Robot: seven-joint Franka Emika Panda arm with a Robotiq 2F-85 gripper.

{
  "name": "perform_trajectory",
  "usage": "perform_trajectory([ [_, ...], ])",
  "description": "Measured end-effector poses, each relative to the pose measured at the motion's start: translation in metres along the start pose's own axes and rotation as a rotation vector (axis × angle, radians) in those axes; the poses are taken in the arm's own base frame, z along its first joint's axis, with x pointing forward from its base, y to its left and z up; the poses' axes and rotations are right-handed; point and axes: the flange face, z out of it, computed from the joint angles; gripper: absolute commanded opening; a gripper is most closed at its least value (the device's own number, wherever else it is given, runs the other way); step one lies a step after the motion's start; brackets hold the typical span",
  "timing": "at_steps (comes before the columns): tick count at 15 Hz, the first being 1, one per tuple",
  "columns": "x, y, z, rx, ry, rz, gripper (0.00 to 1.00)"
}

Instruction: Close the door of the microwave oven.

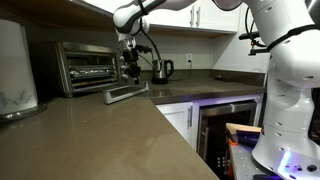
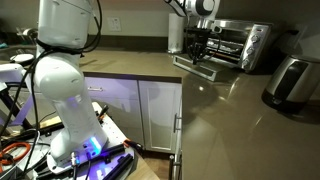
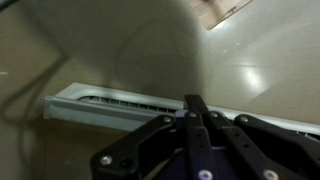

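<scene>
Gripper (image 1: 130,72) above the lowered door (image 1: 127,94) of the microwave oven (image 1: 88,66).
Fingers (image 3: 191,112) pinched together; door lies just below them, centre frame.

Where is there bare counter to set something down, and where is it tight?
Bare: the broad countertop in front of the open door, from the silver appliance to the counter edge. Crowded: around the microwave oven, where the gripper hangs over the door, kettle beside.

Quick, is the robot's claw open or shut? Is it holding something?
Claw: shut, holding nothing, over the open door.
</scene>
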Motion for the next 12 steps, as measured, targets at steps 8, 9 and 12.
perform_trajectory([
  [8, -0.005, -0.004, 0.008, 0.037, -0.063, -0.034, 0.00],
  [9, -0.004, -0.004, 0.010, 0.030, -0.066, -0.030, 0.00],
  [12, 0.003, -0.005, 0.015, 0.001, -0.068, -0.009, 0.00],
])
